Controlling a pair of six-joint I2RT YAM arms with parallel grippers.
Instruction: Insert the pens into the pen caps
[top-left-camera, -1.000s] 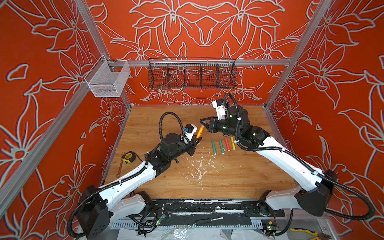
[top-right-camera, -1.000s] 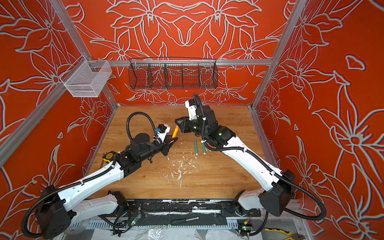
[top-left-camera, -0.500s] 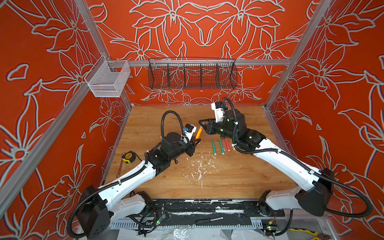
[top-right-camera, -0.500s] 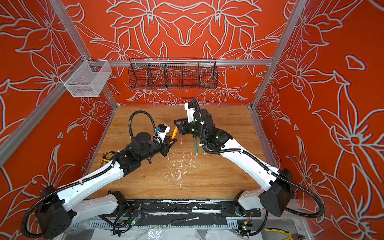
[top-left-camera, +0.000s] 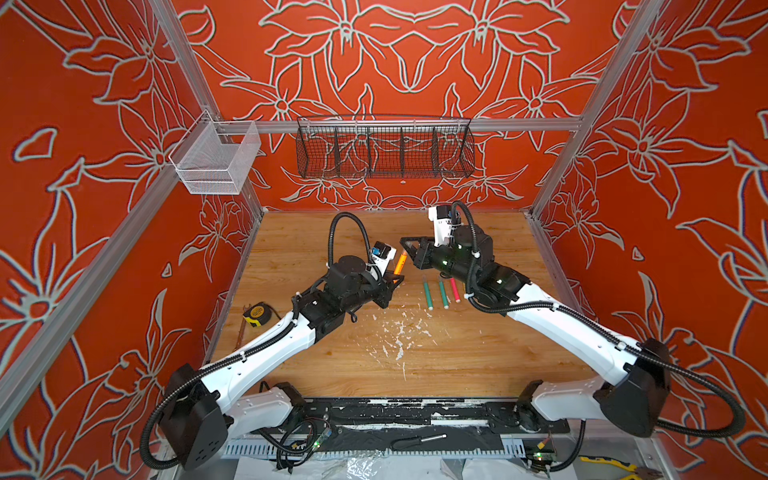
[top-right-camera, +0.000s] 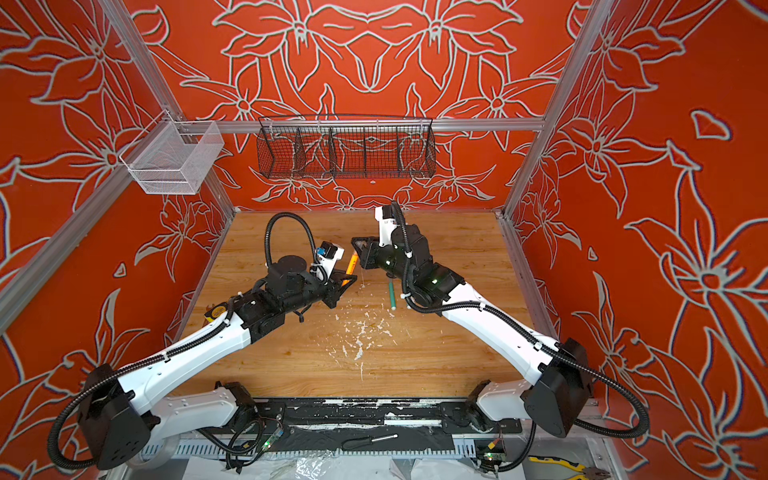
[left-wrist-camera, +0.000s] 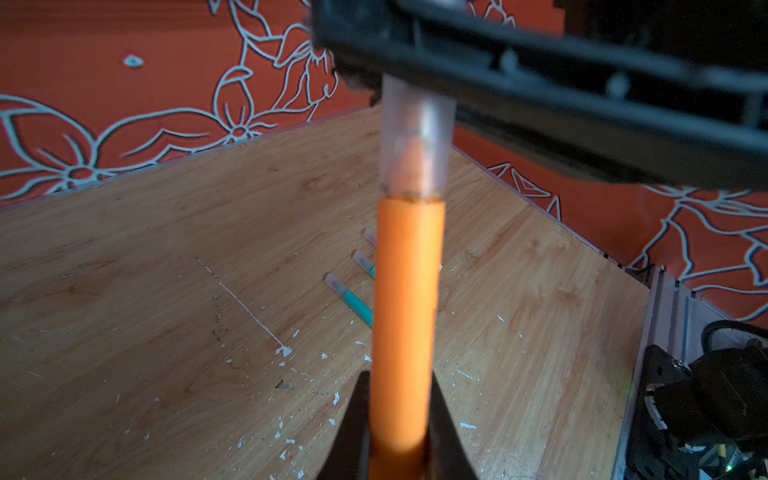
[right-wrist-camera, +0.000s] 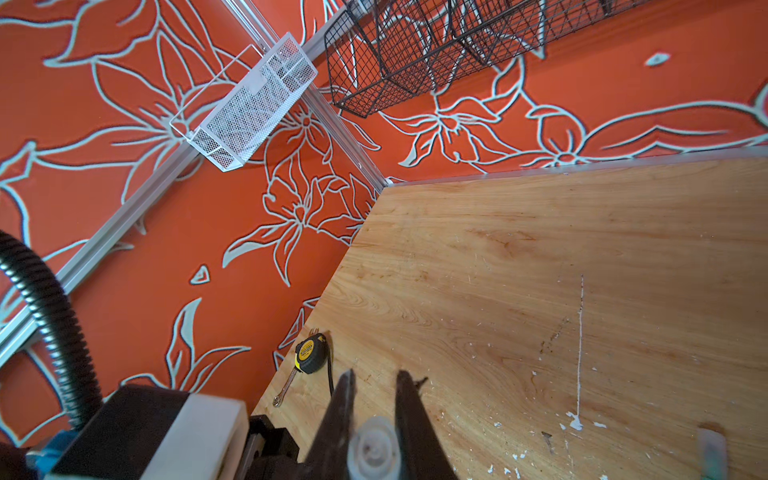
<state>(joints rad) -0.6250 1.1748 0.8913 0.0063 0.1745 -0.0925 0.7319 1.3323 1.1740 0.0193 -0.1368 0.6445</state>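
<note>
Left gripper (top-left-camera: 394, 280): clamped on the lower barrel of the orange pen (left-wrist-camera: 405, 311), which rises from between its fingers, tilted toward the opposite gripper.
Right gripper (right-wrist-camera: 375, 382): pinched on the clear cap (left-wrist-camera: 415, 141), holding it just beyond the upper end of the pen. The two grippers meet tip to tip above the table (top-left-camera: 457, 353).
Joint: the cap's open rim lies against the shoulder of the orange barrel, and the pen's tip shows faintly inside the tube. Judged seated, or very nearly so.
Lying pens: two green pens (top-left-camera: 428, 294) and a pink pen (top-left-camera: 454, 289) rest side by side on the table, below and behind the right gripper, beside its wrist and well apart from the left gripper.
Capped ends (left-wrist-camera: 337, 283): in the left wrist view three lying pens end in translucent sleeves, so they are judged already capped.
Yellow pen: not plainly visible and possibly hidden by the right arm. Its state cannot be told.
Loose caps: none can be made out, though they would be faint against the wood.
Remaining: judged to be the last pen, which needs a final press, release and setting down.
</note>
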